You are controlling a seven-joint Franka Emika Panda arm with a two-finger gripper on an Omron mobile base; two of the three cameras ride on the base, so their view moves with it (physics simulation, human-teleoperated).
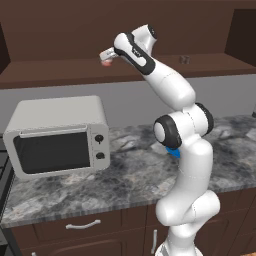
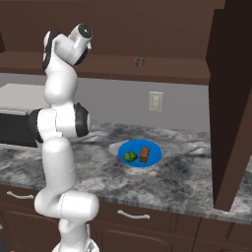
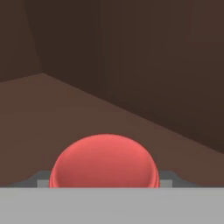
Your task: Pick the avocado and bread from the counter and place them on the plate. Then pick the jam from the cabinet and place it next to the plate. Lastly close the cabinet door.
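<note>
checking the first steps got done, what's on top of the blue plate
The round blue plate on the grey marbled counter holds a green avocado and a brown bread piece, side by side. Their undersides are hidden.

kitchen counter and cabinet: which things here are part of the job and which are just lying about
Part of the job:
- avocado
- bread
- plate under both
- jam at the gripper
- cabinet door, open

Just there:
- toaster oven
- wall outlet

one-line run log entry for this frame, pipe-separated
phase: jam pick | pincer: at jam in cabinet, grasp unclear | avocado, bread: on plate | cabinet door: open
</note>
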